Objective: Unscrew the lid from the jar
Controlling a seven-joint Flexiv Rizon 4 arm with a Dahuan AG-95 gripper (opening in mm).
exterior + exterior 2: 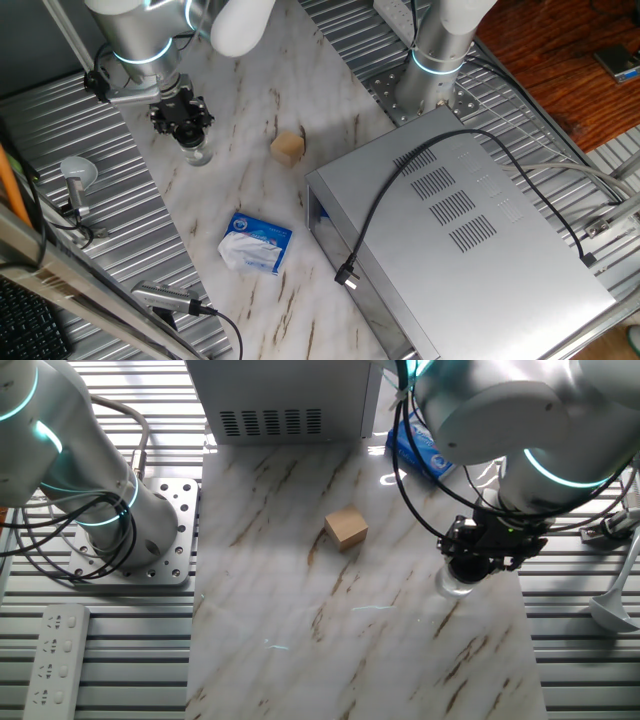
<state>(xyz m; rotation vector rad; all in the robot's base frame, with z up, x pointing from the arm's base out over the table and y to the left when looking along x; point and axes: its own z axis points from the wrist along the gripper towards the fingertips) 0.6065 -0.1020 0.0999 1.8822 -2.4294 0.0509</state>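
While your claw [184,122] sits over the jar [197,153], its grip on the hidden lid unclear, twist level and keep the glass beneath from turning.

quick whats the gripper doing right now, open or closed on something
Gripper: down over the top of the jar, fingers around where the lid sits; whether it is clamped shut cannot be told.

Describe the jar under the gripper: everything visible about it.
The jar is small, short and of clear glass, standing upright on the marble tabletop near its edge. Only its lower body shows; the black gripper sits directly on top and hides the lid and rim. Whether the fingers clamp it cannot be told. The tan cube lies apart from it.
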